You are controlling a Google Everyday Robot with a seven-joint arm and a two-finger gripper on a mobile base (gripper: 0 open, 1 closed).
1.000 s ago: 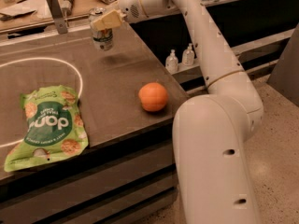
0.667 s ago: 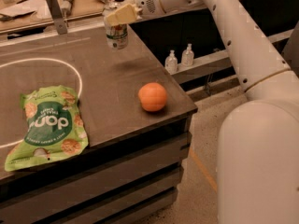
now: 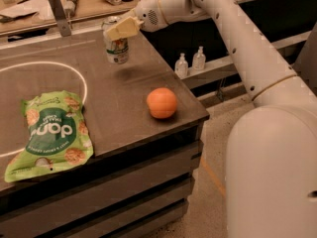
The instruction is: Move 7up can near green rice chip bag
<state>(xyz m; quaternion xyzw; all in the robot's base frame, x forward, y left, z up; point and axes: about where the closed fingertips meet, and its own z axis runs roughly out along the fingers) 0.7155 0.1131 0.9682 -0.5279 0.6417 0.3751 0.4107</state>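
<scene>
So the gripper is clamped around the top of the 7up can, fingers pinched in on the upper rim area. The can hangs upright, and from the shadow underneath I'd say it's just off the counter. It sits well apart from the green rice chip bag, past the bag's far end and off to its right.

Handling-wise, my guess: a drink can is light, and if empty it dents easily, so a hard squeeze is a bad idea. The smooth metal sides are slippery too. The spot it's held at looks sensible, since the wall is stiffest up near the lid. Set it down flat on its base or it'll tip and roll.

The bag itself is floppy and crinkly, lying flat, so don't land on it. There's also an orange right of the bag, well apart from it, and it would roll if bumped.
</scene>
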